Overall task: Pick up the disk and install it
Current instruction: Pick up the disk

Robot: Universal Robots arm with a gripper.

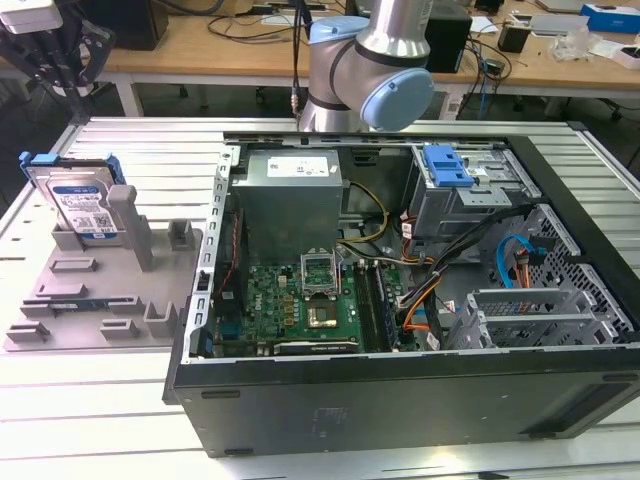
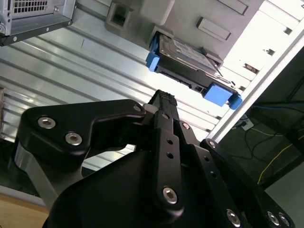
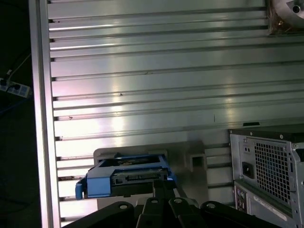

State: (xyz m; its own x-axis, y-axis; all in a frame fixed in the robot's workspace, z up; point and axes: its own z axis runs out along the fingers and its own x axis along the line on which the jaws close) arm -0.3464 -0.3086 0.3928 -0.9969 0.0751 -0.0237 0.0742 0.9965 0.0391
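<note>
1. Approach, by my reckoning: nothing picked yet, and my gripper hangs short of the disk, apart from it.
2. Jaws look together, gripping nothing.
3. Disk stands on edge in the grey holder, at the exterior view's left, outside the open computer case.
4. Grabbing it would call for spread jaws, squared across its blue rails.
5. Count: one disk, one holder, one case, one gripper.

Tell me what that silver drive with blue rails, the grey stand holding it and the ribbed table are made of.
The flat silver hard drive looks like bare metal; its blue rails seem matte plastic. The grey blocky stand looks matte plastic too. The ribbed silver table appears brushed aluminium, given its streaky sheen.
</note>
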